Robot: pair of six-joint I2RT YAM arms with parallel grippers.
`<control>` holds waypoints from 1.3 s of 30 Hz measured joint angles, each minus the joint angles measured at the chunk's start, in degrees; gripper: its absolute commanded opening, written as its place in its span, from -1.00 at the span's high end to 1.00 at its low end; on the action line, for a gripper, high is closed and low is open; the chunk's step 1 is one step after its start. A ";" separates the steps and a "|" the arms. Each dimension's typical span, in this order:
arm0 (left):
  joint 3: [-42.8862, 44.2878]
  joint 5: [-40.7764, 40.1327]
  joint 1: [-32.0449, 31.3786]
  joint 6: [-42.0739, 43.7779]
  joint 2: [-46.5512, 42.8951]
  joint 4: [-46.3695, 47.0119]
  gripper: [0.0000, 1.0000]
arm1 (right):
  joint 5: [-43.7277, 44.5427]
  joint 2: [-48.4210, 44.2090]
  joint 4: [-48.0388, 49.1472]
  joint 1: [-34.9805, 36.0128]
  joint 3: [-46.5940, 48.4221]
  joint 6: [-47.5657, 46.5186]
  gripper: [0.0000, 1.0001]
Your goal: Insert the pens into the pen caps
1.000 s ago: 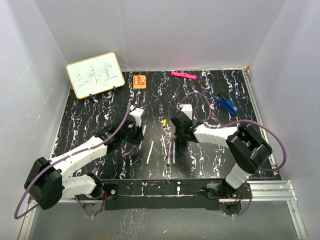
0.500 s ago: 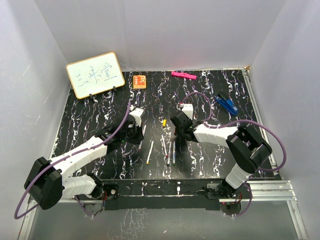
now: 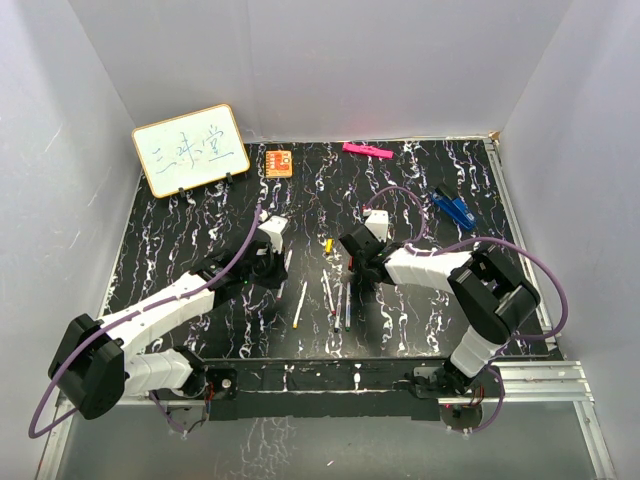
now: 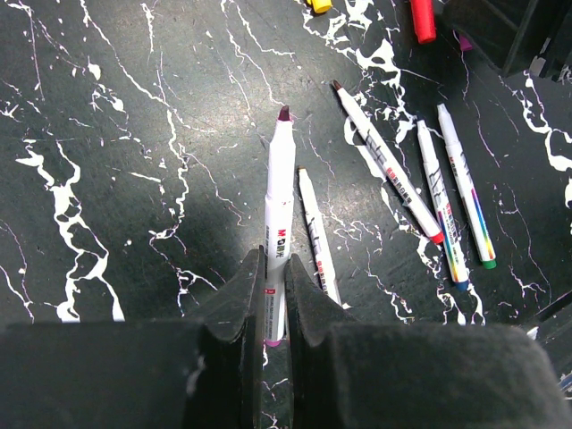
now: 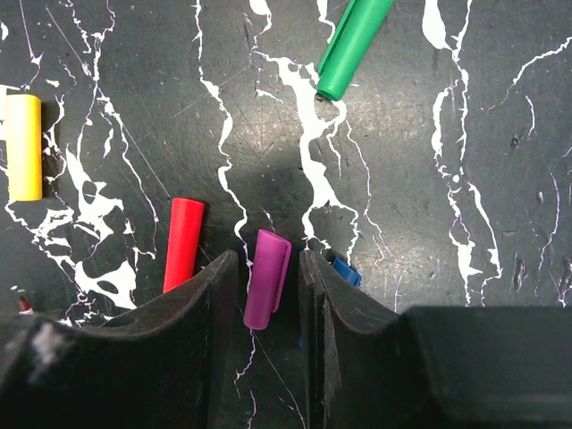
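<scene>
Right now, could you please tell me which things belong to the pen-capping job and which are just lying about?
Job: gripped pen, four loose pens, yellow cap, red cap, purple cap, green cap, blue cap.
Lying about: whiteboard, orange card, pink marker, blue object.

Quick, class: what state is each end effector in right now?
Left end effector: closed on a purple-tipped pen.
Right end effector: open, straddling the purple cap, not clamping it.

Black marbled table (image 3: 180,230) (white walls (image 3: 350,60) around)
</scene>
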 measured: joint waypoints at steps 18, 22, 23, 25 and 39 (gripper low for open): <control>0.00 -0.90 0.00 0.02 0.00 -0.48 1.00 | -0.96 0.31 -1.92 -0.68 0.76 2.60 1.00; 0.00 -1.27 0.00 0.02 0.00 -0.83 1.00 | -1.25 0.33 -1.90 -0.74 0.76 2.51 1.00; 0.00 -1.36 0.00 0.02 0.02 -0.85 1.00 | -1.25 0.33 -1.90 -0.74 0.76 2.47 1.00; 0.00 -1.75 0.00 -0.17 0.04 -0.87 1.00 | -1.25 0.33 -2.03 -0.74 0.92 2.38 1.00; 0.24 -2.32 0.00 0.74 0.66 0.59 1.00 | -1.88 -4.39 1.22 -0.74 6.56 -6.54 1.00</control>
